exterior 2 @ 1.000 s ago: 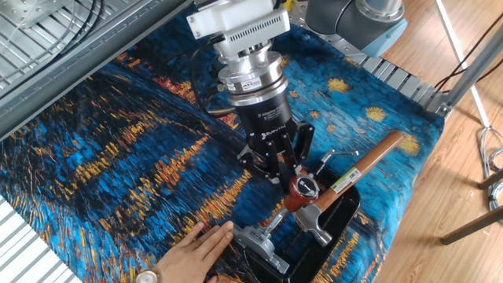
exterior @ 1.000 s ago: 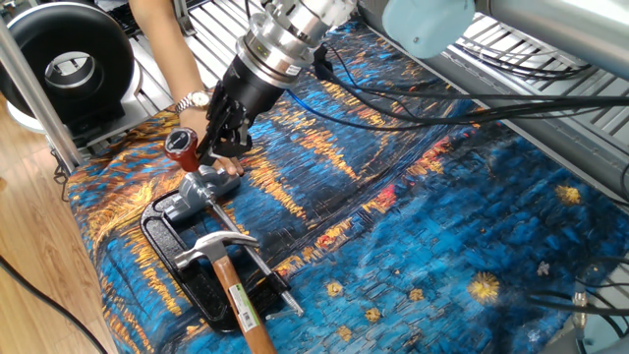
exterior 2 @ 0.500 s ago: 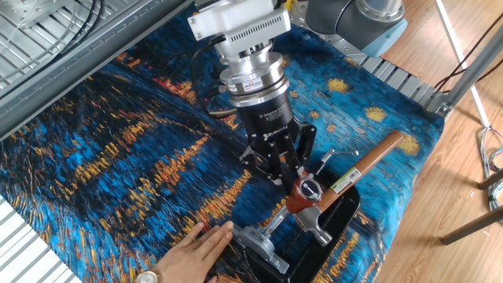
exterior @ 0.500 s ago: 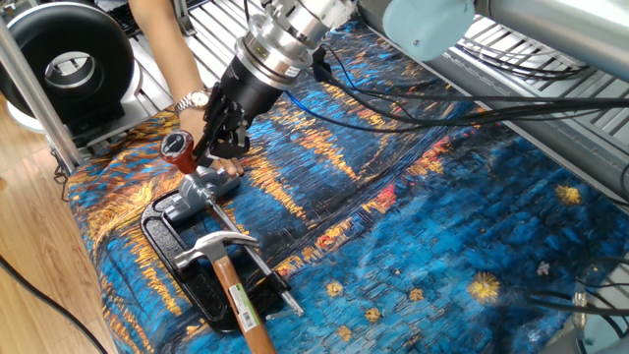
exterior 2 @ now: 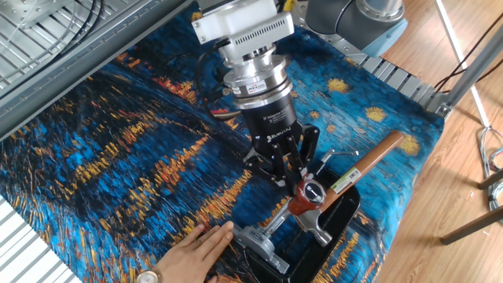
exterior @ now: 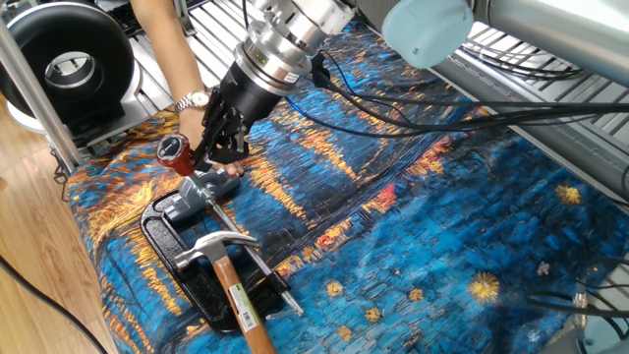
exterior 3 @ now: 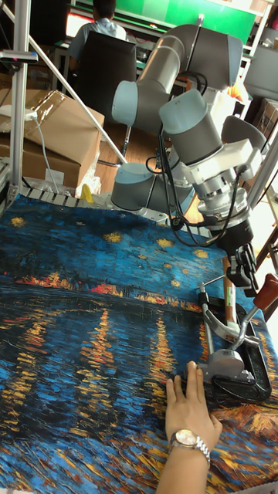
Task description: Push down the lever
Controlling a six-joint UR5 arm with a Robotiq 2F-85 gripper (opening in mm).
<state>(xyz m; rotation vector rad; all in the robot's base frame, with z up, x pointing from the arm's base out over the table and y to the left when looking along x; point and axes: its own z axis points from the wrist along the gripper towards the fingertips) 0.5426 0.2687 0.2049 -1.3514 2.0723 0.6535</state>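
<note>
The lever stands up from a round silver pivot: a thin metal rod topped by a dark-red end. It leans away from the arm. My gripper is shut, and its fingertips press against the side of the red end, with nothing held between them. A person's hand lies flat on the cloth next to the pivot base.
A hammer with a steel head and wooden shaft lies across a black clamp frame beside the lever. The patterned blue cloth covers the table. A black reel sits past the table's edge.
My gripper has shifted slightly toward the table's edge, and the lever's red end has moved with it, a little lower and tilted further over.
</note>
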